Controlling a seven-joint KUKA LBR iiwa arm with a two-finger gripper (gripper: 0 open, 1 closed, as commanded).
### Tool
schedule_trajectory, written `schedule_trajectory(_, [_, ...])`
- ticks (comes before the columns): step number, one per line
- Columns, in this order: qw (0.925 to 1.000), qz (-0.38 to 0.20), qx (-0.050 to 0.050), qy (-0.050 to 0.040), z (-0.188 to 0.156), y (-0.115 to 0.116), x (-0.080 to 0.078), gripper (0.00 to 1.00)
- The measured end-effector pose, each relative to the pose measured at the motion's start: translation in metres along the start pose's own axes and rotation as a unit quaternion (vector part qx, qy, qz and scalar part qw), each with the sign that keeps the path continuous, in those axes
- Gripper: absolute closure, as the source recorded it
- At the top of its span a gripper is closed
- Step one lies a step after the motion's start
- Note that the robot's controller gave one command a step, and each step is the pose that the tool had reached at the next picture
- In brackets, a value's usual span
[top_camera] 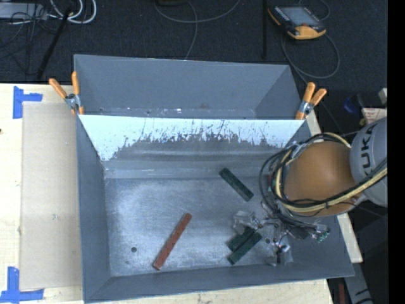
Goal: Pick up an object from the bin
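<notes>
Gripper (269,230) at the bin's (190,94) four o'clock, over a dark green block (243,246); claw state we cannot tell; probably light, stiff; we'd pinch its long sides.

Grey bin (183,87); red-brown stick (172,240); dark green bar (236,183).

Three small loose things on the floor of the grey bin (95,233)

A dark green block (242,244) lies flat in the near right corner, tilted on a diagonal, its upper end right at the gripper (264,233) and partly hidden under it. A second dark green bar (236,183), short and slim, lies flat and slanted further back, apart from the block. A long reddish-brown stick (172,240) lies alone near the middle of the floor, slanting from lower left to upper right.
</notes>
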State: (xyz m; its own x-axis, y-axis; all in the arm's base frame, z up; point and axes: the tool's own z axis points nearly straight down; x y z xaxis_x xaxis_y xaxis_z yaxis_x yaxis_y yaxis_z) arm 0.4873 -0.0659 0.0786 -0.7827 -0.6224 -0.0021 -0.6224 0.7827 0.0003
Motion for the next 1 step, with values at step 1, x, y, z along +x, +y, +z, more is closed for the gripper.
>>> schedule_trajectory(1, [1.0000, 0.000, -0.001, 0.0010, 0.0001, 0.0002, 0.0005, 1.00])
